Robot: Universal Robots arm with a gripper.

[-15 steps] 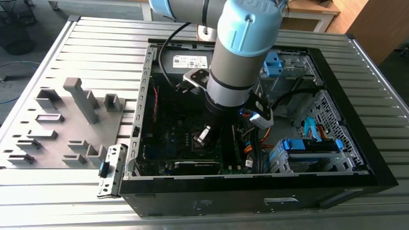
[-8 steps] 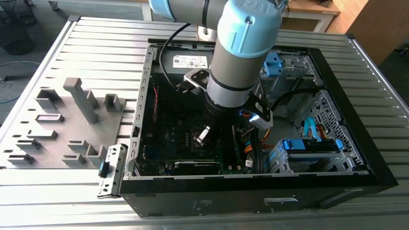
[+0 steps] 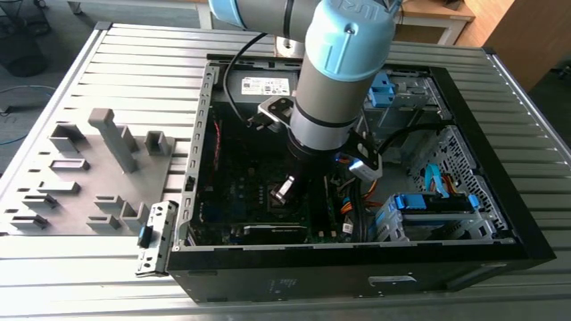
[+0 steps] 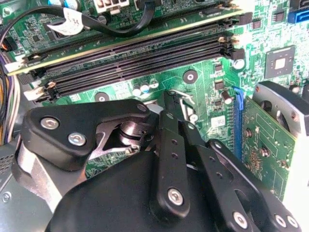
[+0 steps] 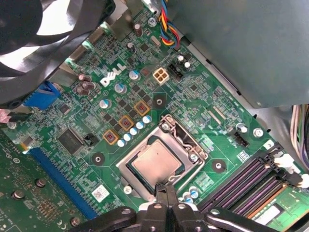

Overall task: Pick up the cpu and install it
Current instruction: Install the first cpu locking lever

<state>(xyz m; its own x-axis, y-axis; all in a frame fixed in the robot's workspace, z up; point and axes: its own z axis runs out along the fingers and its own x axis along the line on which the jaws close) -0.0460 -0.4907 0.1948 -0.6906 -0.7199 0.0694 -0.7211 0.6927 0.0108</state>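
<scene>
The fingers are being held pressed together, empty, just beside the cpu already lying in its socket frame on the motherboard; thin, light, stiff and fragile, it is judged best taken by its edges.

The cpu has a smooth, dull metal face; the tool is matt black.
</scene>
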